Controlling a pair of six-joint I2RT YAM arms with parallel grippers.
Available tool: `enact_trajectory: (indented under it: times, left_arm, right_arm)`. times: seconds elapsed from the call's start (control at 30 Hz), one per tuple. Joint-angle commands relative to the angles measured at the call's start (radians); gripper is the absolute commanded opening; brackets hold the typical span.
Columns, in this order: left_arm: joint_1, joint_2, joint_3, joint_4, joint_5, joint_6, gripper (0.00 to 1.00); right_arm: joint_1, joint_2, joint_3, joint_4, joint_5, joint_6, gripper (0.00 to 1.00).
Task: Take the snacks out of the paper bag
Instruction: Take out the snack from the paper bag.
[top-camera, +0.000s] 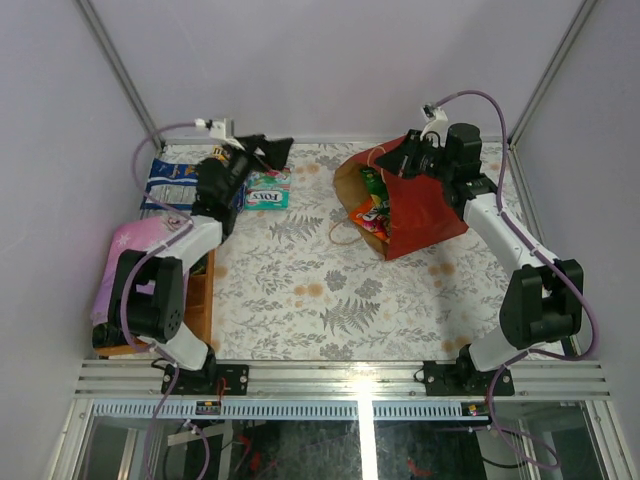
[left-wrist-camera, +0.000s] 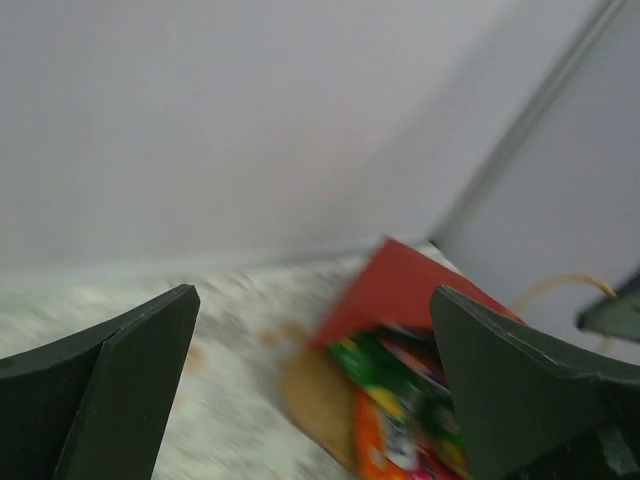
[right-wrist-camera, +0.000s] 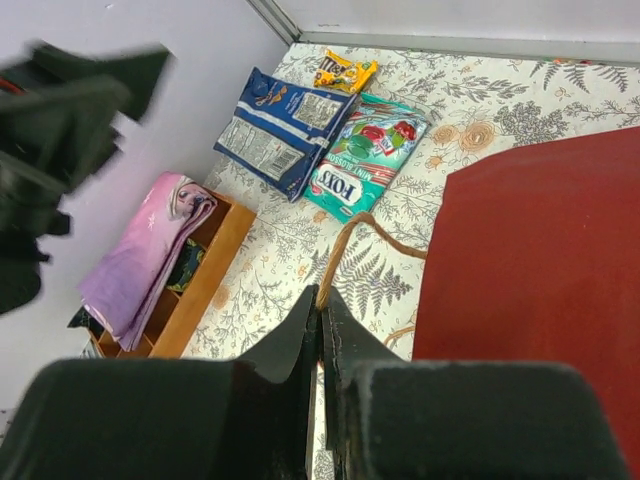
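The red paper bag (top-camera: 425, 205) lies on its side at the back right, with its mouth facing left. Bright snacks (top-camera: 370, 212) show inside the mouth. My right gripper (top-camera: 396, 160) hovers over the bag's top edge. In the right wrist view it (right-wrist-camera: 322, 300) is shut on the bag's tan twine handle (right-wrist-camera: 350, 235), next to the red bag wall (right-wrist-camera: 540, 280). My left gripper (top-camera: 268, 152) is open and empty at the back left, above a teal FOX'S packet (top-camera: 268, 190). The blurred left wrist view looks between its fingers (left-wrist-camera: 130, 370) toward the bag (left-wrist-camera: 400, 290) and the snacks (left-wrist-camera: 400, 420).
A blue-and-white pack (top-camera: 172, 183) and a small yellow packet (right-wrist-camera: 345, 72) lie on the floral cloth near the back left corner. A pink folded cloth (top-camera: 130, 260) rests on a wooden tray (top-camera: 200, 300) at the left edge. The bag's second handle (top-camera: 345, 235) trails on the table.
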Motion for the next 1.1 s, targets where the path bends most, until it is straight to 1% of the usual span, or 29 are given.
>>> enact_trajectory:
  times: [0.0,0.1,0.2,0.3,0.43,0.5,0.6,0.63,0.67,0.7,0.73,0.77,0.8,0.83,0.87,0.9,0.97,1.0,1.07]
  left_arm:
    - [-0.104,0.068,-0.127,0.112,0.021,-0.41,1.0]
    - [-0.174,0.114,-0.118,0.007,0.076,-0.488,1.0]
    - [-0.219,0.177,-0.123,-0.025,0.102,-0.572,1.0]
    - [-0.244,0.251,-0.108,-0.058,0.129,-0.622,1.0]
    - [-0.263,0.324,-0.111,-0.003,0.206,-0.723,1.0]
    - [-0.264,0.319,-0.108,-0.032,0.258,-0.712,1.0]
    - [-0.271,0.251,-0.124,-0.123,0.308,-0.59,1.0]
    - [-0.285,0.205,-0.128,-0.174,0.288,-0.53,0.99]
    - [-0.314,0.154,-0.115,-0.326,0.222,-0.442,1.0]
    - [-0.361,0.105,-0.082,-0.478,0.073,-0.335,1.0]
    - [-0.42,0.063,-0.049,-0.582,-0.089,-0.246,1.0]
    - [-0.475,0.023,-0.034,-0.63,-0.227,-0.2,1.0]
    - [-0.512,-0.007,-0.047,-0.626,-0.287,-0.19,1.0]
    - [-0.519,-0.028,-0.084,-0.573,-0.265,-0.201,1.0]
    - [-0.505,-0.037,-0.134,-0.49,-0.204,-0.232,1.0]
    - [-0.474,-0.029,-0.177,-0.406,-0.096,-0.257,1.0]
    - [-0.401,0.037,-0.198,-0.294,0.126,-0.335,1.0]
    - [-0.391,0.084,-0.193,-0.271,0.158,-0.356,1.0]
    - [-0.411,0.124,-0.198,-0.248,0.131,-0.388,1.0]
  right_arm:
    - [0.009,-0.031,0.034,0.088,0.009,0.031,0.0]
    - [0.011,-0.037,0.029,0.102,0.008,0.047,0.0]
    - [0.01,-0.044,0.033,0.08,0.021,0.038,0.0]
    - [0.01,-0.056,0.041,0.055,0.031,0.02,0.0]
    - [0.01,-0.07,0.048,0.019,0.064,-0.011,0.0]
    - [0.009,-0.074,0.05,-0.001,0.072,-0.026,0.0]
    - [0.009,-0.085,0.045,-0.015,0.083,-0.041,0.0]
    - [0.01,-0.086,0.044,-0.016,0.086,-0.046,0.0]
    - [0.01,-0.086,0.045,-0.02,0.089,-0.049,0.0]
    - [0.009,-0.085,0.047,-0.022,0.091,-0.051,0.0]
    - [0.009,-0.082,0.049,-0.023,0.092,-0.054,0.0]
    - [0.009,-0.08,0.048,-0.026,0.092,-0.058,0.0]
    - [0.008,-0.079,0.049,-0.026,0.093,-0.059,0.0]
    - [0.009,-0.077,0.046,-0.023,0.093,-0.058,0.0]
    - [0.009,-0.075,0.042,-0.018,0.09,-0.056,0.0]
    - [0.008,-0.073,0.041,-0.015,0.087,-0.054,0.0]
    - [0.009,-0.074,0.042,-0.015,0.08,-0.055,0.0]
    - [0.008,-0.076,0.04,-0.016,0.08,-0.055,0.0]
    - [0.008,-0.081,0.036,-0.012,0.085,-0.056,0.0]
